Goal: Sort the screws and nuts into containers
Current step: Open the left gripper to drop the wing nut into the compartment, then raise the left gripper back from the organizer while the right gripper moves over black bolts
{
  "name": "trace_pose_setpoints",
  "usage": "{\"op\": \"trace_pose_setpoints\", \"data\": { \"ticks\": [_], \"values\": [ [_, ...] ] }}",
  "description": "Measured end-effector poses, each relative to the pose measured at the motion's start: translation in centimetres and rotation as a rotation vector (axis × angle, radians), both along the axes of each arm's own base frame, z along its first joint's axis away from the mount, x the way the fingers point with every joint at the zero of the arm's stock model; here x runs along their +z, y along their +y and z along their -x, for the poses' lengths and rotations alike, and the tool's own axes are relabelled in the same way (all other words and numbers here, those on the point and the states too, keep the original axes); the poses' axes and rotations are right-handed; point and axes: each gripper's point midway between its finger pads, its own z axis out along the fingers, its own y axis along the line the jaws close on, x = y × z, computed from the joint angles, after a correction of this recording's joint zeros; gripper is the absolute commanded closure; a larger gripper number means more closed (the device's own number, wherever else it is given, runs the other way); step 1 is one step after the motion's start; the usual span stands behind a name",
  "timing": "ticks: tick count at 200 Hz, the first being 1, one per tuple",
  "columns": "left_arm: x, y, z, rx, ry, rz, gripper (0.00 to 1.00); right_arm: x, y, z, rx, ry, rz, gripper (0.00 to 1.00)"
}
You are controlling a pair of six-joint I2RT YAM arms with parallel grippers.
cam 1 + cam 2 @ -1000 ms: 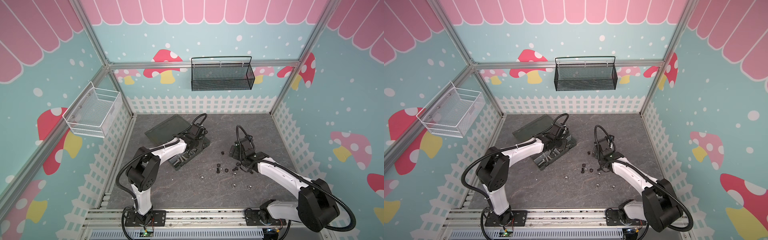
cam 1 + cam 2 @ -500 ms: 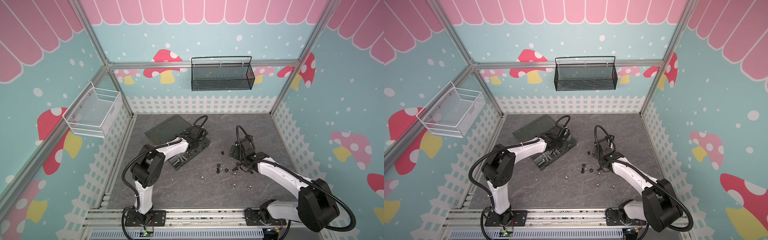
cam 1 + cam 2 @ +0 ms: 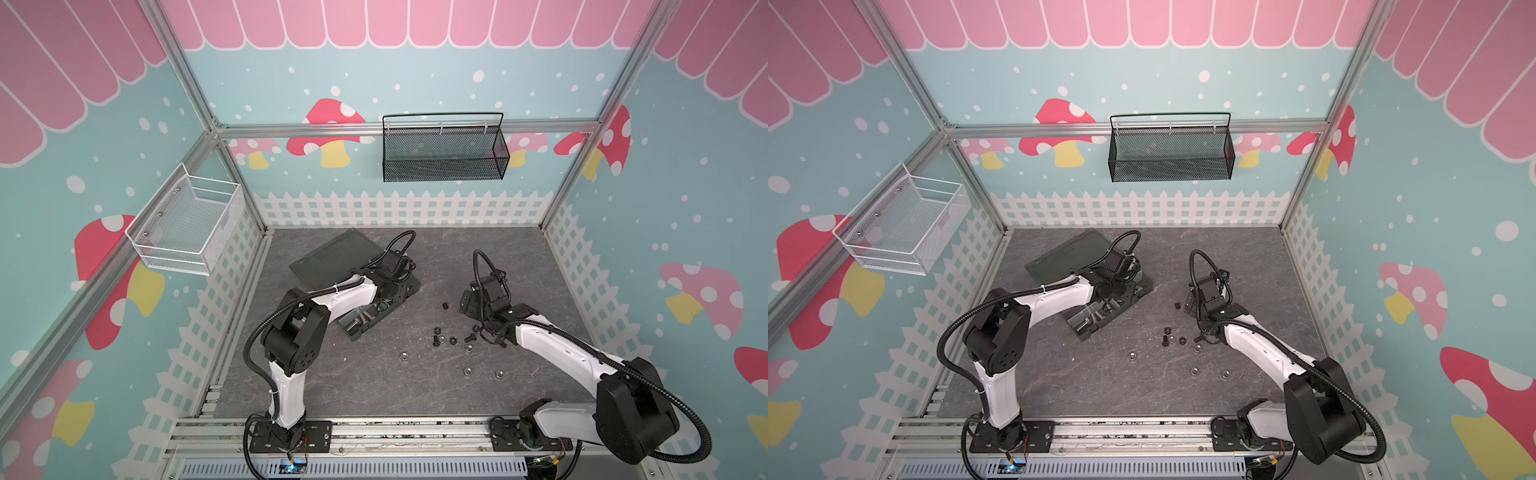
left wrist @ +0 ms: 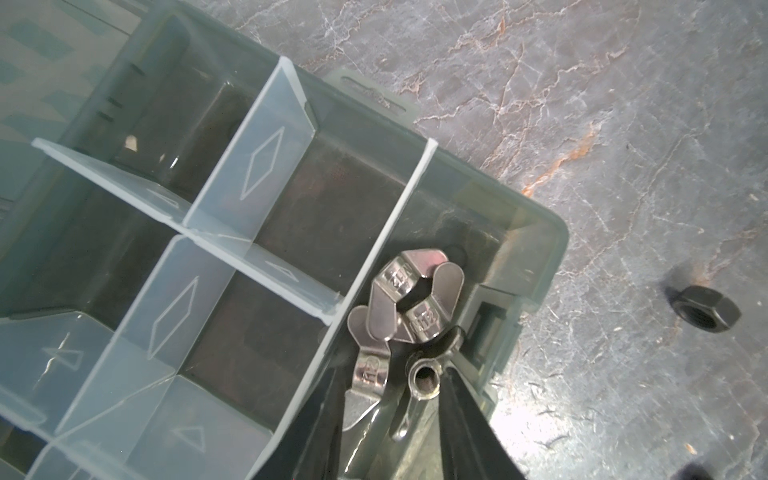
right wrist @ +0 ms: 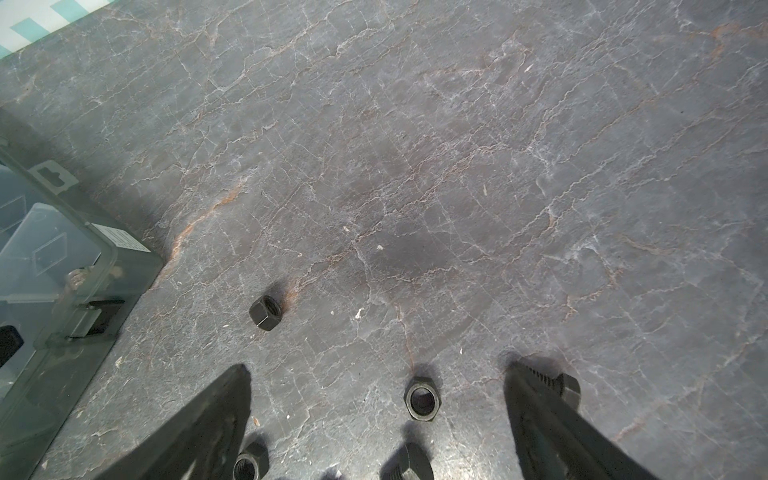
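Toward the back left of the grey stone-patterned table (image 3: 374, 386), the dark translucent organiser box (image 3: 409, 286) lies askew. Its lid (image 3: 332, 262) is folded flat open toward the back-left corner. The left gripper (image 4: 392, 370) hangs over the box's end compartment, the one nearest the table's middle. Its fingers (image 4: 316, 436) stand partly apart. In the left wrist view a silver winged nut (image 4: 424, 380) sits between them; whether either finger touches it I cannot tell. Just past the fingertips, more winged nuts (image 4: 409, 291) lie piled in that same corner compartment, beside the pale divider (image 4: 386, 249). At the box's opposite end, toward the front edge, a compartment holds silvery pieces (image 3: 361, 322) too small to name.

Outside the box wall, a lone black hex nut (image 4: 702, 311) rests on the table close by. The right gripper (image 5: 378, 368) hovers low over the middle of the table, to the right of the box, with its fingers spread wide and holding nothing. In the right wrist view a second black nut (image 5: 422, 399) lies flat between them, touching neither. A black screw (image 5: 565, 388) lies just beside one finger, partly hidden by it.

Nearer the front edge, in both top views, a cluster of black pieces (image 3: 436, 336) sits close together, and five silver nuts (image 3: 402, 355) lie scattered, each apart from the others.
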Motion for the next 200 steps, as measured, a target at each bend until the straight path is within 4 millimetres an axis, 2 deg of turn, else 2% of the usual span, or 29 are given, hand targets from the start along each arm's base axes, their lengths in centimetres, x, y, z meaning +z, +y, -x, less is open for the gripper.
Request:
{"op": "trace_pose_setpoints", "data": {
  "ticks": [32, 63, 108, 151, 200],
  "values": [
    [1.6, 0.0, 0.0, 0.0, -0.027, 0.019, 0.59, 0.0, 0.0, 0.0, 0.0, 0.0, 0.0, 0.04],
    [5.0, 0.0, 0.1, 0.001, -0.086, 0.06, 0.56, 0.0, 0.0, 0.0, 0.0, 0.0, 0.0, 0.04],
    [9.4, 0.8, 1.0, 0.006, -0.167, 0.119, 0.46, 0.0, 0.0, 0.0, 0.0, 0.0, -0.001, 0.04],
    [12.4, 2.3, 2.6, 0.027, -0.235, 0.154, 0.33, 0.0, 0.1, 0.0, 0.004, 0.003, -0.005, 0.04],
    [15.2, 5.1, 4.9, 0.085, -0.328, 0.185, 0.11, 0.2, -0.1, 0.4, 0.004, 0.004, -0.007, 0.04]
  ]
}}
